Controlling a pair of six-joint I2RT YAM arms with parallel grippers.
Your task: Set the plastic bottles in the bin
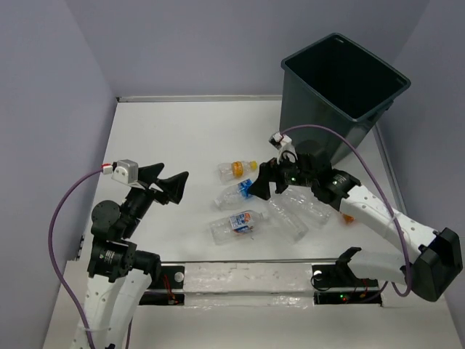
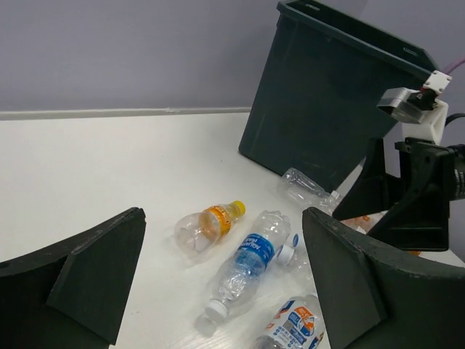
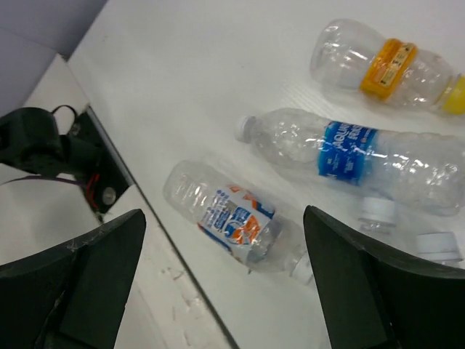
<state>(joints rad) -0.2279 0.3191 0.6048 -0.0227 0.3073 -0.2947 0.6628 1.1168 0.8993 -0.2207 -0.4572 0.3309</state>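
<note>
The dark grey-green bin (image 1: pixel 341 87) stands at the far right; it also shows in the left wrist view (image 2: pixel 327 102). Several clear plastic bottles lie on the table in front of it: one with an orange band and yellow cap (image 1: pixel 236 169) (image 2: pixel 207 227) (image 3: pixel 385 62), one with a blue label (image 1: pixel 238 192) (image 2: pixel 251 265) (image 3: pixel 356 156), one with an orange-and-blue label (image 1: pixel 236 224) (image 3: pixel 232 218), and plain crushed ones (image 1: pixel 294 214). My left gripper (image 1: pixel 168 183) (image 2: pixel 222 218) is open and empty, left of the bottles. My right gripper (image 1: pixel 263 182) (image 3: pixel 224 212) is open and empty, hovering above the bottles.
The table (image 1: pixel 182 131) is white, with purple walls at the left and back. White caps (image 3: pixel 378 211) are on some of the bottles. An orange item (image 1: pixel 347 217) lies under my right arm. The arm bases stand on the near strip (image 1: pixel 247 280).
</note>
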